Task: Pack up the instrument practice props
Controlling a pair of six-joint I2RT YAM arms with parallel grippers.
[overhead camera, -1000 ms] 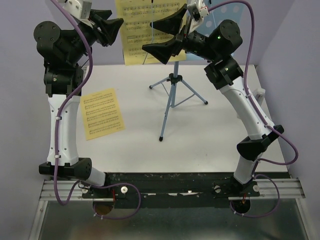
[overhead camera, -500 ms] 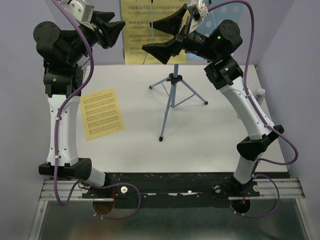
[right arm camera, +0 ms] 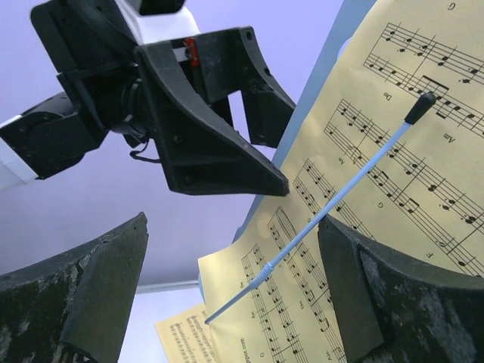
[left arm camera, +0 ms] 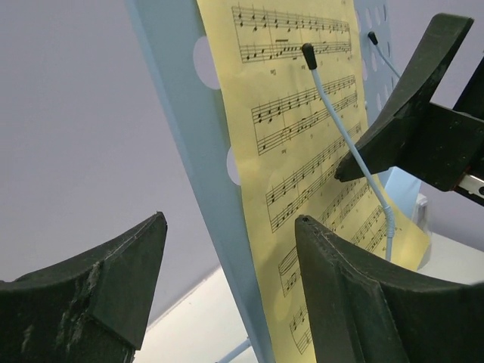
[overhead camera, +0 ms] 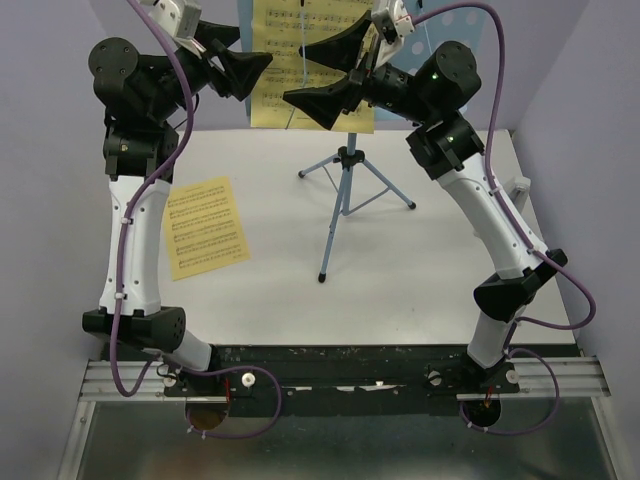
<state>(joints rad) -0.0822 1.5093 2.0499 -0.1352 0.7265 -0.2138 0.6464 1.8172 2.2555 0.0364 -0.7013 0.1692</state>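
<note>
Both arms are bolted at the table's point(overhead camera: 420, 290) near edge. The left arm point(overhead camera: 135, 230) rises along the left side and the right arm point(overhead camera: 495, 220) along the right. Both bend inward at the top, toward the far edge.

A loose sheet-music page point(overhead camera: 205, 228) lies flat on the table near the left edge, about mid-depth. It is well apart from both grippers.

The music stand's tripod legs point(overhead camera: 345, 195) are planted at centre, toward the far edge, with the post upright. A small whitish piece point(overhead camera: 520, 187) sits at the right edge, too small to make out.

Up at the far edge, the stand's light-blue punched desk point(left arm camera: 181, 113) carries a yellow sheet-music page point(overhead camera: 290, 40). A thin wire page-holder point(right arm camera: 333, 203) lies across the page.

The left gripper point(left arm camera: 231, 218) has its jaws wide apart. They straddle the desk's left edge and the page's margin. I cannot tell whether either finger touches.

The right gripper point(right arm camera: 233, 218) also has its jaws spread wide. It faces the page from the right and holds nothing. Its upper fingertip is close to the wire holder.

Against a second ago:
- The left arm has swung rightward, and its gripper now reaches further over the desk's left edge.
- The page on the desk hangs straighter along its left side.
- The right arm, the loose page and the tripod are unchanged.
</note>
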